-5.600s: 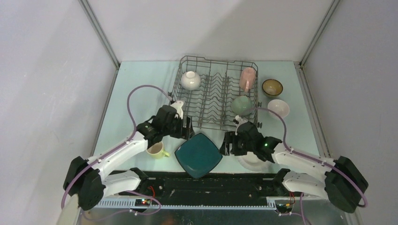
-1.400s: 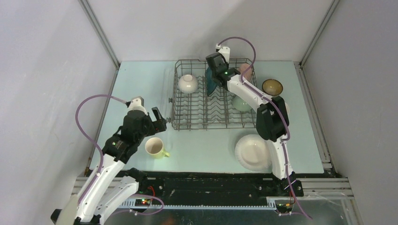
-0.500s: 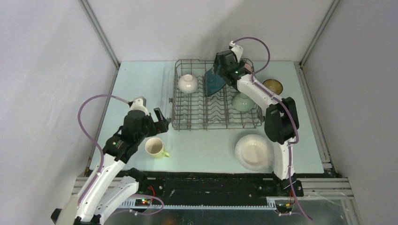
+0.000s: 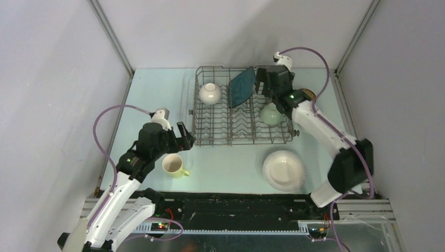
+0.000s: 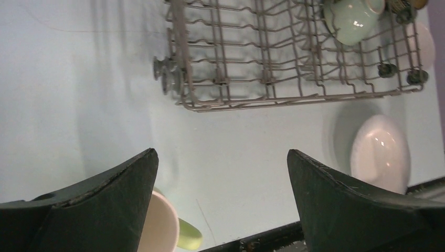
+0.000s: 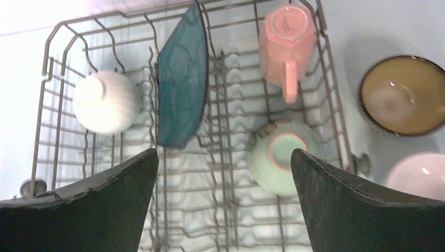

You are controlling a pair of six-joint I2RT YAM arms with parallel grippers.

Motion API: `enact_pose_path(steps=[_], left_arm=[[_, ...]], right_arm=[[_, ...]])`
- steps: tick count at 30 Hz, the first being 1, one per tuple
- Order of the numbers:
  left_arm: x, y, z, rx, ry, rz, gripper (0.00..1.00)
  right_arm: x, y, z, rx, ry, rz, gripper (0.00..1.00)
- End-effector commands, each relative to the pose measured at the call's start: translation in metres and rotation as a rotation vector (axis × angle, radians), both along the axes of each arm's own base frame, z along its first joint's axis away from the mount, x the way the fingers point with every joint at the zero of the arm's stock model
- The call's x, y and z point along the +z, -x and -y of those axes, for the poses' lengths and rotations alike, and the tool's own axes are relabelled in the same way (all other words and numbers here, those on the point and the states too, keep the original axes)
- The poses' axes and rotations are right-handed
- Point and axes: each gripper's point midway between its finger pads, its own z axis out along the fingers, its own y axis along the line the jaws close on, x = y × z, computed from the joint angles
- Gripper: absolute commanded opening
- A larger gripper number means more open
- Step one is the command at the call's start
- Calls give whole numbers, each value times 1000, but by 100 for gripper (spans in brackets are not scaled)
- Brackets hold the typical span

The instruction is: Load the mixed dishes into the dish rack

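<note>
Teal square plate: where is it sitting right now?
In the top view the teal square plate stands on edge in the dish rack, far middle, between the white bowl on the left and the pink mug on the right.

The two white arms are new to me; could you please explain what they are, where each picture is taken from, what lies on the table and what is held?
They are two robot arms bolted at the near edge of the table, each ending in a two-finger claw. One picture looks down from above and behind; the other two come from wrist cameras, so the dark shapes at the bottom are each claw's fingers. The dish rack holds a white bowl, a teal plate on edge, a pink mug and a pale green bowl. Outside it lie a yellow-green mug, a white plate, a brown bowl and a pinkish bowl. The left claw is open near the mug, the right claw open over the rack; neither holds anything.
</note>
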Motion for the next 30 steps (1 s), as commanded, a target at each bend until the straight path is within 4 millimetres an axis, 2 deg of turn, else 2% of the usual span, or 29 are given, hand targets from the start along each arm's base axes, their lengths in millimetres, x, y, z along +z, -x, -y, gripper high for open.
enact_pose_path(steps=[1,2,3,4,5,6,7,8,9,12,17,18,21,25,26,27,28,30], left_arm=[[6,2,28,-123,86,6,100],[6,1,30,-128,92,10,100],[8,0,33,-130,104,17,100],[6,0,35,-133,110,15,100],[10,-1,40,-137,133,29,100],[8,0,43,-138,143,29,100],[13,-1,51,-146,170,49,100],[10,0,55,-151,177,48,100],[13,0,65,-161,197,63,100],[9,2,83,-186,219,63,100],[3,4,109,-243,271,67,100],[-3,6,114,-257,266,52,100],[-5,6,130,-292,281,58,100],[-21,9,152,-311,313,15,99],[-16,9,159,-321,342,35,99],[-24,10,161,-314,352,14,99],[-21,10,166,-323,370,26,99],[-28,11,173,-333,368,6,99]], right_arm=[[16,49,24,51,23,9,100],[2,59,29,56,40,-27,100],[5,73,34,67,39,-34,99],[-15,86,40,70,62,-90,99],[-10,97,44,78,50,-81,99],[-28,111,50,80,68,-129,99],[-25,122,54,80,55,-121,99],[-44,136,61,78,72,-170,99],[-41,146,65,74,52,-159,99],[-63,183,76,84,30,-218,97],[-92,233,57,167,-102,-325,90],[-102,246,53,186,-88,-356,88],[-121,274,47,185,-43,-424,83],[-142,287,54,136,7,-466,68],[-146,288,53,132,3,-473,66],[-152,289,53,133,7,-480,65],[-155,289,53,130,5,-483,65],[-165,290,52,125,9,-498,62]])
